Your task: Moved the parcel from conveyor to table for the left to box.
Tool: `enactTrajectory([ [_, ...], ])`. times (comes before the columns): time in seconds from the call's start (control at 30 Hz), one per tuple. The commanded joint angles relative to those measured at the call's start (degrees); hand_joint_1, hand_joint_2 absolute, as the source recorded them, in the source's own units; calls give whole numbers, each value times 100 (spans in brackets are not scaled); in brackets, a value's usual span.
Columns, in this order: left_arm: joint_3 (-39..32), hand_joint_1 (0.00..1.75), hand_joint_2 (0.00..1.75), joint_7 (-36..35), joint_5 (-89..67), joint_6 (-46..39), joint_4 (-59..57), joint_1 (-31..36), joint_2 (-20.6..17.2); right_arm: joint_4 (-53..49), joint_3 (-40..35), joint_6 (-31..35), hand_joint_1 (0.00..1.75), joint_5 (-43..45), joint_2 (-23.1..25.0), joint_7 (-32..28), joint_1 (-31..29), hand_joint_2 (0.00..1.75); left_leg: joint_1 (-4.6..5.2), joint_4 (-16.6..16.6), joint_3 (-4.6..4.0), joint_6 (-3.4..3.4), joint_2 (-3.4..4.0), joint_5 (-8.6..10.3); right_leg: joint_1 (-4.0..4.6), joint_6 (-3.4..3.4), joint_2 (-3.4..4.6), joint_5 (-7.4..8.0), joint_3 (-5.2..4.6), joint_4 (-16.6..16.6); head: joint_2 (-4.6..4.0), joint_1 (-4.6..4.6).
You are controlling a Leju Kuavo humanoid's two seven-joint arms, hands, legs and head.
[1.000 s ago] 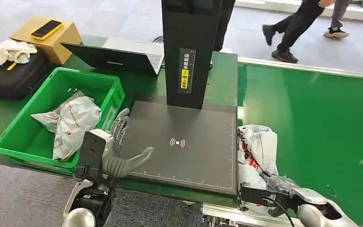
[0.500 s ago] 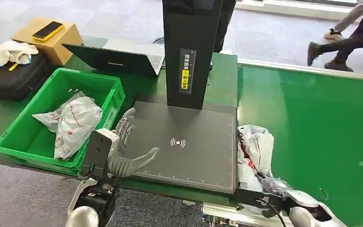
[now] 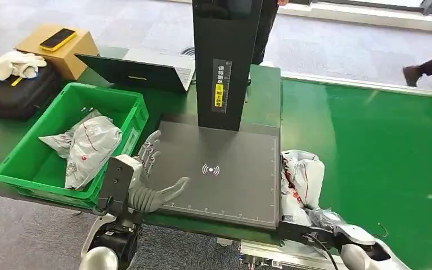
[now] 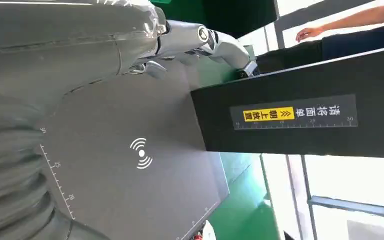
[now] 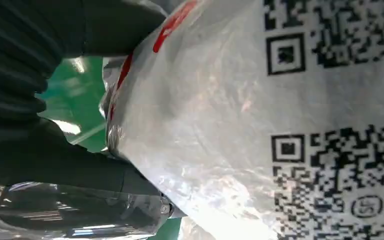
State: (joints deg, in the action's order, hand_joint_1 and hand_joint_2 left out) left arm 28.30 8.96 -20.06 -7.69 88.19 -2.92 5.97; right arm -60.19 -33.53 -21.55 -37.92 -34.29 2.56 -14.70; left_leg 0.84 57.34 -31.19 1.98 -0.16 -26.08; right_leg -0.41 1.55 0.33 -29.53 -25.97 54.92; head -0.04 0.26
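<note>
Head view shows you the right robot hand has slid lower, gripping the parcel on the conveyor beside the tabletop, lift pending; left robot hand waits open.

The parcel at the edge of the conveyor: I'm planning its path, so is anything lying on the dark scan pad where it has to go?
Nothing visible lies on the scan pad. The parcel sits just beside its edge with the right hand on it. The black column stands at the pad's far side, and the left hand hovers open over the opposite edge.
</note>
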Motion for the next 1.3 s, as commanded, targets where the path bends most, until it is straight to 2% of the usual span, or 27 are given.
enactTrajectory([
  [0.03,-25,0,175,6,-4,18,-254,101,-79,538,-224,-40,175,9,351,80,506,175,-10,-9,-4,-14,-17,10,9,-6,-19,8,5,-16,0,2],
  [0.4,-192,0,175,88,5,-5,-179,18,-8,821,-150,235,175,-66,642,11,222,175,-9,-28,-27,-25,-16,32,9,-10,-21,26,-22,-27,2,2],
  [0.47,-250,0,175,89,-7,-18,-98,-24,-7,933,-62,448,175,-86,842,-54,39,175,-12,-6,-4,-16,16,9,13,-8,9,14,-5,-9,0,0],
  [0.5,-307,0,175,86,-35,-102,3,-95,-10,1046,138,873,175,-71,1075,-65,-145,175,-12,-19,-26,-25,19,25,12,-11,11,28,-31,-16,2,2],
  [0.53,-339,0,175,78,-43,-151,121,-174,-24,1193,355,1255,175,-23,1302,-78,-295,175,-14,-7,-12,-19,35,11,15,-10,28,19,-18,-6,0,0],
  [0.6,-394,0,175,29,-49,-347,376,-393,-53,1348,1098,2365,175,97,1867,142,-537,175,-16,-8,-21,-23,68,11,21,-16,56,28,-35,1,0,2],
  [0.67,-348,0,175,11,-34,-421,482,-475,-109,1201,1614,2822,175,233,2062,247,-501,175,-21,-13,-28,-39,101,6,25,-29,98,41,-51,8,0,4],
  [0.7,-298,0,175,9,3,-479,472,-466,-124,812,2249,3293,175,403,2177,305,-263,175,-17,-21,-59,-50,114,20,21,-34,108,54,-88,14,0,2],
  [0.73,-266,0,175,13,31,-502,423,-426,-128,464,2716,3587,175,565,2230,232,-47,175,-13,-8,-44,-43,84,5,19,-31,82,32,-58,24,0,2],
  [0.77,-233,0,175,42,73,-516,345,-361,-118,169,3277,3935,175,711,2257,81,173,175,-11,-18,-58,-51,79,20,15,-33,75,39,-83,25,0,-2],
  [0.87,-188,0,175,120,142,-507,98,-178,-58,-490,4758,4651,175,1509,2402,-631,626,175,-13,-16,-69,-38,-1,40,16,-17,-7,29,-72,13,0,0],
  [0.93,-189,0,175,133,149,-529,52,-155,-28,-601,5241,4745,175,1819,2367,-904,749,175,-10,-16,-74,-38,-31,38,12,-17,-36,23,-69,11,2,0],
  [1.0,-188,0,175,134,149,-532,53,-157,-27,-603,5280,4713,175,1835,2347,-932,766,175,-13,-10,-98,-31,-52,34,14,-16,-56,18,-78,10,0,0],
  [1.3,-191,0,175,137,148,-545,91,-182,-40,-563,5261,4701,175,1795,2447,-968,703,175,-12,-11,-134,-34,-30,28,13,-20,-32,17,-121,8,0,2],
])
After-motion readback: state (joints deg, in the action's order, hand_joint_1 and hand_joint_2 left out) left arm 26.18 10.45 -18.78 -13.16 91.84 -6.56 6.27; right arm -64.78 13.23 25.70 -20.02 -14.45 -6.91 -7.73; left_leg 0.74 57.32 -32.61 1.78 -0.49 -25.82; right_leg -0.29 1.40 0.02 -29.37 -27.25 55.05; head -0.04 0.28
